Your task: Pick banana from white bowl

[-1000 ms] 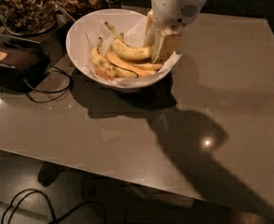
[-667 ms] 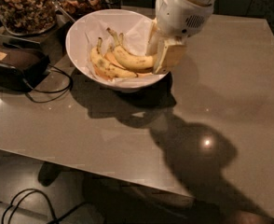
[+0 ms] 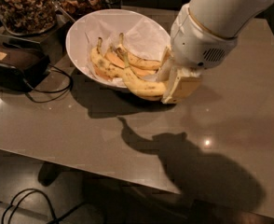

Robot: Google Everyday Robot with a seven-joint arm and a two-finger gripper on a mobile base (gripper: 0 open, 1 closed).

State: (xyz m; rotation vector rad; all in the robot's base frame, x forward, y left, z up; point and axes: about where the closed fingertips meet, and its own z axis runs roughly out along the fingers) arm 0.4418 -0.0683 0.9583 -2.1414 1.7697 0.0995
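Observation:
A curved yellow banana (image 3: 139, 84) with brown speckles hangs in the air over the near rim of the white bowl (image 3: 76, 36). My gripper (image 3: 172, 87) is shut on its right end, at the bowl's right side. The banana's thin stem points up and left. The bowl is lined with crumpled white paper and holds other bananas (image 3: 110, 62). The white arm (image 3: 216, 22) comes down from the upper right and hides part of the bowl's right rim.
Glass jars of nuts (image 3: 23, 8) stand at the back left. A black device (image 3: 13, 66) with a cable (image 3: 58, 85) sits left of the bowl. The grey table (image 3: 81, 125) reaches to its front edge below; cables lie on the floor (image 3: 25, 204).
The banana has been lifted out of the bowl and now hangs over the near rim. The gripper and arm have come toward the camera.

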